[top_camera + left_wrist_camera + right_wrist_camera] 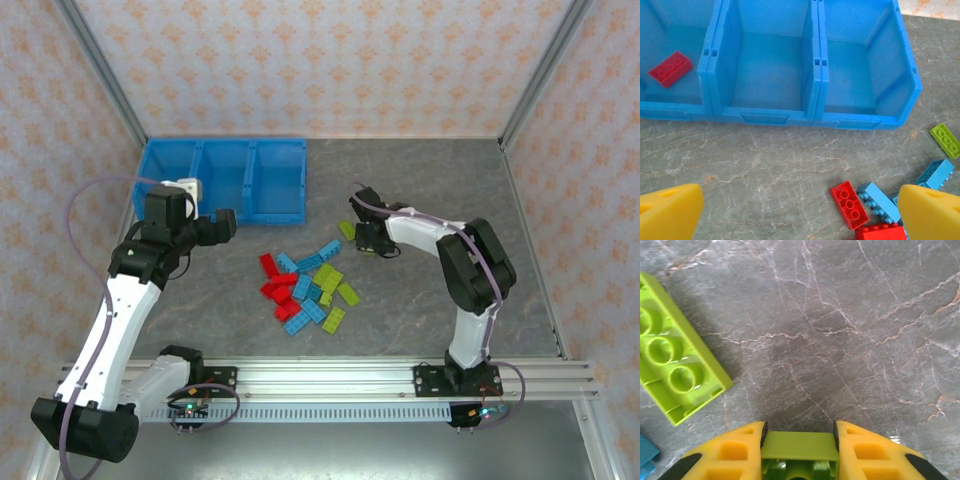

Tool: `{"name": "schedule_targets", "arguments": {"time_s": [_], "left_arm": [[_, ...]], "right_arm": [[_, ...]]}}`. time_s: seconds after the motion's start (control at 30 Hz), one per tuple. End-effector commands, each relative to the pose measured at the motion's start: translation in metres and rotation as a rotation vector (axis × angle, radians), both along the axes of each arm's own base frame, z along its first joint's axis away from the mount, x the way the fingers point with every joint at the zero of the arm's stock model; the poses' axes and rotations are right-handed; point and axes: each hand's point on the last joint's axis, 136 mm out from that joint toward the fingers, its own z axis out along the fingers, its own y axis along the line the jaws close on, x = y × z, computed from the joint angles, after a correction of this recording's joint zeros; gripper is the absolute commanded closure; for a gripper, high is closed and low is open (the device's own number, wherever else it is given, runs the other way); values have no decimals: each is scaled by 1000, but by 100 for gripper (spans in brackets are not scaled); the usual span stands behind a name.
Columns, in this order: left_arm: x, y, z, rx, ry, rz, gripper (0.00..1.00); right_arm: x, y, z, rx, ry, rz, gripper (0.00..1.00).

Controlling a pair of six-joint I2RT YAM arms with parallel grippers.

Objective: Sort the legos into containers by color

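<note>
– Gripping anything, that right gripper (798, 434)?
– Yes, its jaws pinch a lime green brick (798, 447), with another green brick (675, 355) lying nearby.
– And the left gripper (800, 212)?
– Spread wide and empty, near the containers (816, 65). One red brick (670, 68) lies in the leftmost bin.

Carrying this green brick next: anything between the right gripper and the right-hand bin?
Only a loose green brick beside the right gripper, bin side. The left gripper hangs before the middle bin, off that line.
</note>
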Motion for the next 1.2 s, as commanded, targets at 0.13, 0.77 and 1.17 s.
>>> {"name": "schedule_targets", "arguments": {"time_s": [0.13, 0.77, 1.17], "left_arm": [[-7, -1, -4, 62, -25, -69, 0], [-12, 0, 1, 102, -56, -101, 0], [-9, 2, -5, 110, -39, -90, 0]], "right_arm": [[8, 51, 142, 159, -382, 77, 73], [126, 223, 122, 57, -594, 440, 70], [112, 216, 184, 82, -628, 459, 50]]}}
